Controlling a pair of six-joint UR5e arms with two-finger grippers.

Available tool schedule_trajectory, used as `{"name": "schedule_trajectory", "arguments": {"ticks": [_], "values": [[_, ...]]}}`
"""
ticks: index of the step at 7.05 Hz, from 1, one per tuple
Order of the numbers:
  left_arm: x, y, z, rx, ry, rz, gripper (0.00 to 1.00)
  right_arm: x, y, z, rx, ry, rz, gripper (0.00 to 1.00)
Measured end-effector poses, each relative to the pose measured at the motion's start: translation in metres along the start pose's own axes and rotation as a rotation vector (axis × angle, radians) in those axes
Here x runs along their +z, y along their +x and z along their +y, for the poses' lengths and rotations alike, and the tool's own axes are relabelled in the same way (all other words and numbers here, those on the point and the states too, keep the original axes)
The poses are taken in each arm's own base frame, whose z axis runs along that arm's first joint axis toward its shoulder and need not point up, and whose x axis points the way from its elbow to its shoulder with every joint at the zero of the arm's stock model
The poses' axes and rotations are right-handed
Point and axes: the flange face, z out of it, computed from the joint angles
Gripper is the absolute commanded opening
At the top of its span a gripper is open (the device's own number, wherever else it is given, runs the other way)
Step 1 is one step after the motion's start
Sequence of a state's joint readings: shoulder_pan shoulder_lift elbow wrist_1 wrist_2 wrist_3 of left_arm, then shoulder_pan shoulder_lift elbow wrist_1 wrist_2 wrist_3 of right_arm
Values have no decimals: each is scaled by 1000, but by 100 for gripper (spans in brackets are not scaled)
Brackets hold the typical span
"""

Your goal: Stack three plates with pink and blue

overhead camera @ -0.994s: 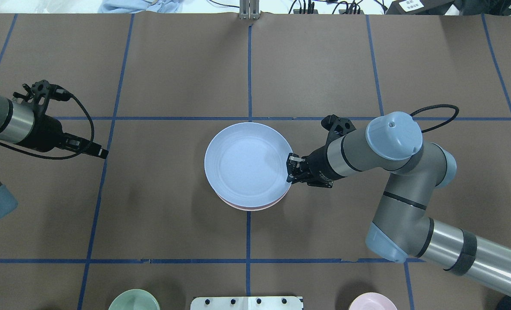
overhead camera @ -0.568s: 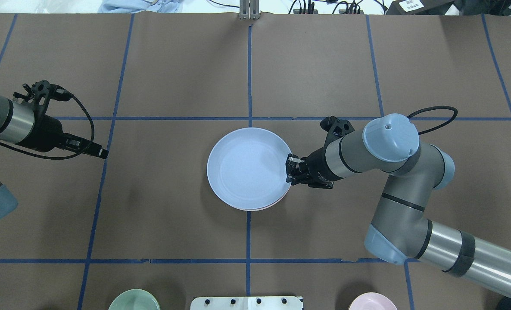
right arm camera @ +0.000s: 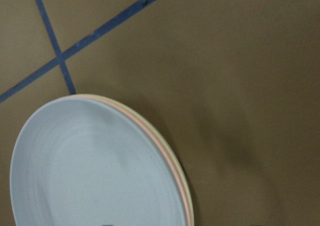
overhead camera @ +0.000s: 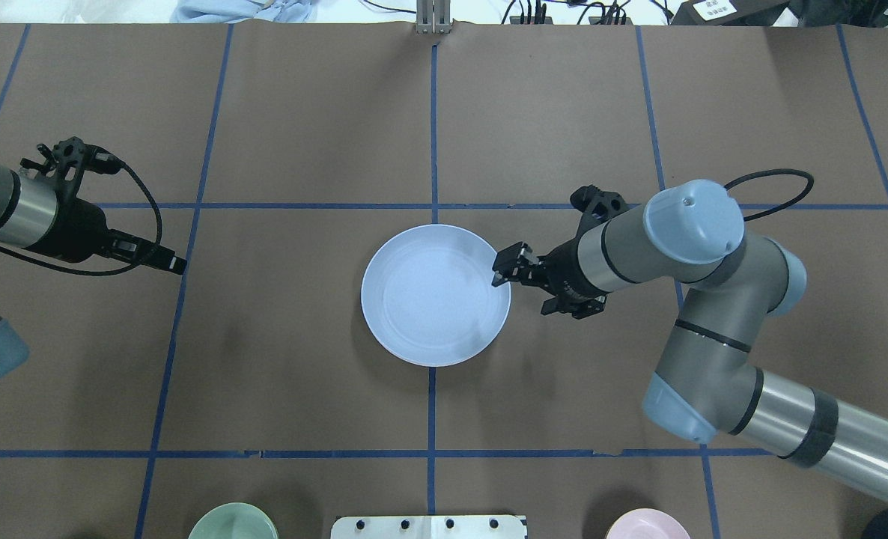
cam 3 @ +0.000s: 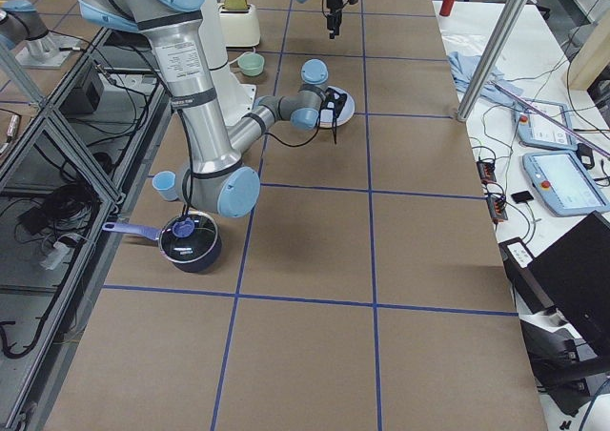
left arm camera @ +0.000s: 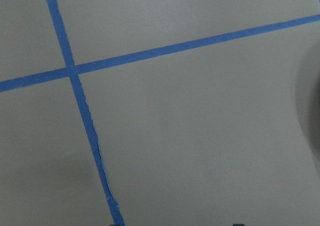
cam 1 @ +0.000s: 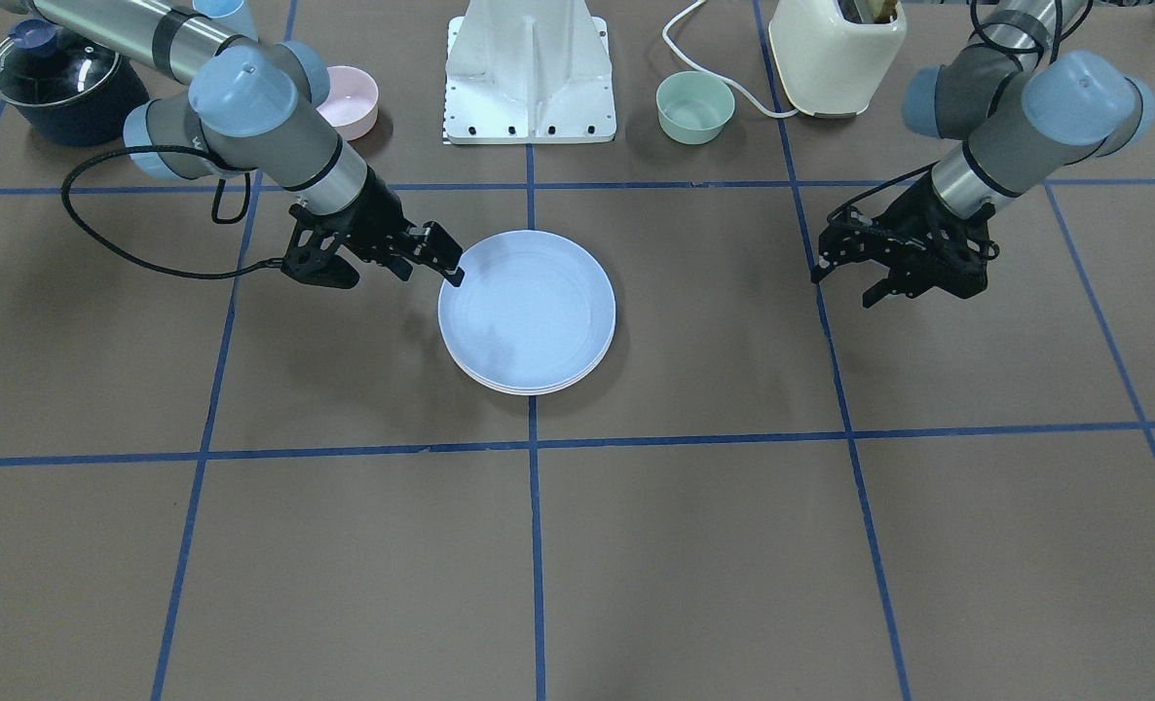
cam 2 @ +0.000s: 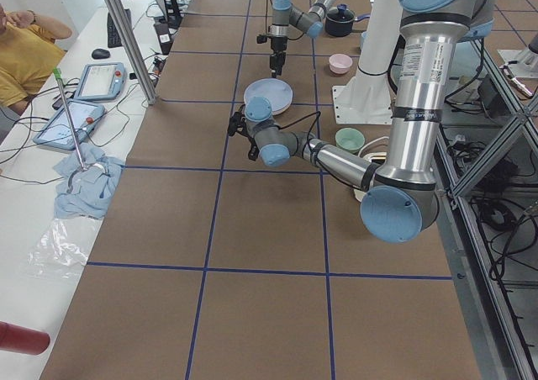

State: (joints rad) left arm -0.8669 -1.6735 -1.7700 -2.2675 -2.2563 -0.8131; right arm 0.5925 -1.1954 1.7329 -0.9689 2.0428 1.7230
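The three plates lie stacked at the table's middle. The light blue plate (overhead camera: 435, 296) (cam 1: 527, 312) is on top. In the right wrist view the blue plate (right arm camera: 90, 171) covers the pale pink plate (right arm camera: 169, 161) and the cream-white plate (right arm camera: 181, 172), which show only as thin rims. My right gripper (overhead camera: 505, 267) (cam 1: 441, 255) is open and empty, just above the stack's rim on my right side. My left gripper (overhead camera: 178, 263) (cam 1: 842, 287) is open and empty, far off to the left above bare table.
A small green bowl (cam 1: 695, 107) and a small pink bowl (cam 1: 349, 100) stand by the white robot base (cam 1: 529, 68). A cream appliance (cam 1: 836, 44) and a dark lidded pot (cam 1: 66, 83) stand near the robot's edge. Blue tape lines cross the brown table.
My right gripper has let go of the blue plate's rim and drawn back a little. The blue plate has settled flat and centred on the stack. The left arm has not moved.
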Motion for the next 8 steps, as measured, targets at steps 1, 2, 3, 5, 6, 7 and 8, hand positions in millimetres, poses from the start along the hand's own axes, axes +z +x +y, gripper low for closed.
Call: {"name": "schedule_trajectory", "arguments": {"ticks": [1,2,3,5,6,7,8], "values": [[-8,-12,-1,31,11,-15,80,-18,18,-27,15,3,14,100],[-20,-34,1,74,22,-44,80,-38,47,-55,2,7,38,100],[-36,-61,4,111,36,-81,80,-60,85,-83,-35,21,70,100],[-86,-129,10,178,59,-188,83,-116,187,-139,-151,59,151,100],[-119,-163,8,211,48,-258,83,-150,245,-162,-228,78,197,100],[-153,-193,7,232,38,-316,83,-186,295,-181,-296,92,244,100],[-182,-216,9,230,38,-356,85,-217,328,-196,-348,88,284,100]]}}
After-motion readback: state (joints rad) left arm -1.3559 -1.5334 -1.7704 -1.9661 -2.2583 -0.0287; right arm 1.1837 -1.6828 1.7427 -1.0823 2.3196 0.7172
